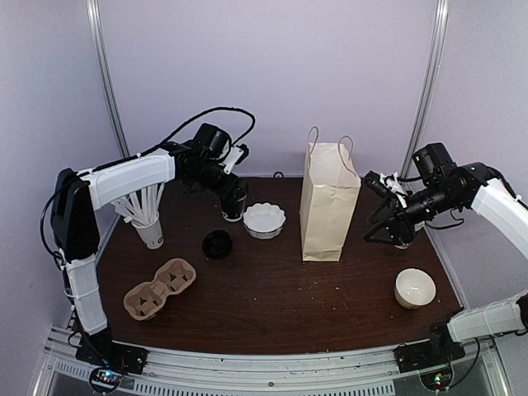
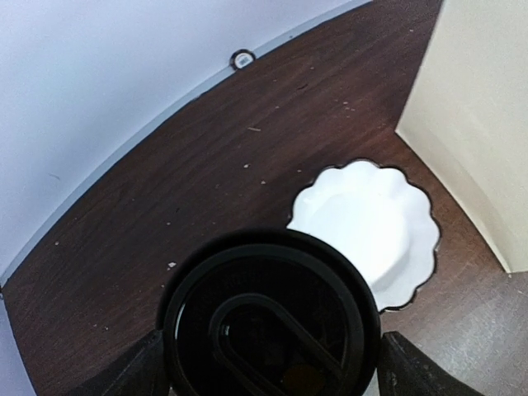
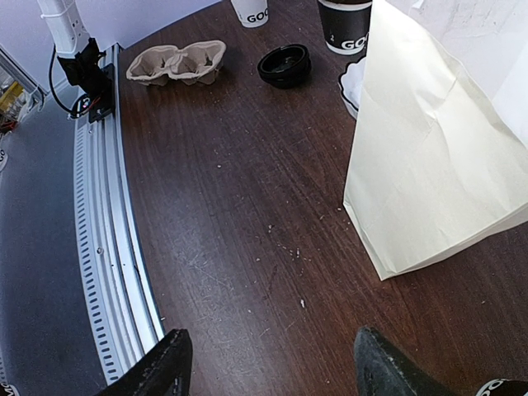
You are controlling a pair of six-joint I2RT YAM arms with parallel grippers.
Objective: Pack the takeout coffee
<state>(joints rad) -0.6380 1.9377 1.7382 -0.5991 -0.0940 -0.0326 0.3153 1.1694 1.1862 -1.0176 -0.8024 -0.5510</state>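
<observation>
The takeout coffee is held in the air over the back left of the table, its round black lid filling the left wrist view. My left gripper is over it, with a finger against each side of the lid's rim, shut on it. In the right wrist view only the cup's black band with white print shows. My right gripper hovers open right of the paper bag, with only bare table between its fingertips.
The tall cream bag stands open at mid-table. A white scalloped dish lies just right of the coffee. A small black bowl, a pulp cup carrier, a cup of straws and a white bowl are around.
</observation>
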